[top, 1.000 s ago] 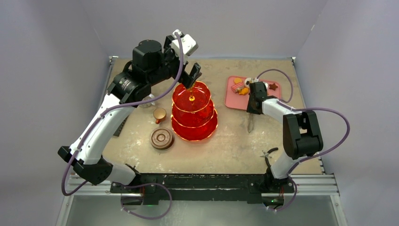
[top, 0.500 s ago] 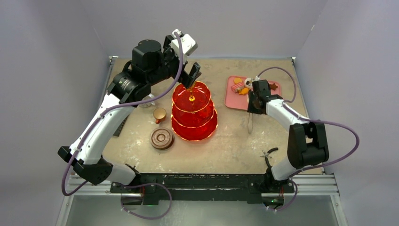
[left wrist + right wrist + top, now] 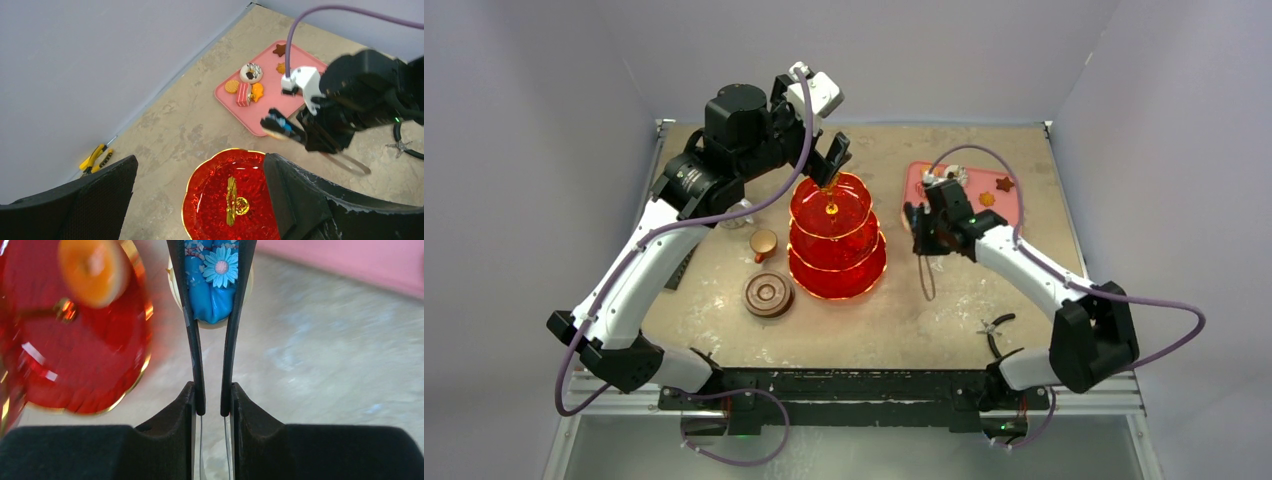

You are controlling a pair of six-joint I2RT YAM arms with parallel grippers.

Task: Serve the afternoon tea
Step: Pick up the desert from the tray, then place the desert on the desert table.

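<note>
The red three-tier stand point(image 3: 836, 250) with its gold handle point(image 3: 231, 200) stands mid-table. My left gripper point(image 3: 832, 165) is open just above the top tier, one finger on each side of the handle point(image 3: 201, 161). My right gripper point(image 3: 921, 224) is shut on the black tongs point(image 3: 196, 340), which pinch a blue pastry with a daisy point(image 3: 216, 290) just right of the stand point(image 3: 75, 350). The small brown cup point(image 3: 764, 243) and its saucer point(image 3: 769, 295) sit left of the stand. Another vessel is partly hidden behind the left arm.
The pink tray point(image 3: 265, 117) at the back right holds several pastries, among them a doughnut point(image 3: 251, 72) and a brown star point(image 3: 1004, 183). Yellow pliers point(image 3: 95, 156) lie by the back wall. Black pliers point(image 3: 996, 330) lie near the right arm's base.
My right arm has swung left from the pink tray towards the stand, carrying the tongs and the blue pastry. The left arm has not moved.
</note>
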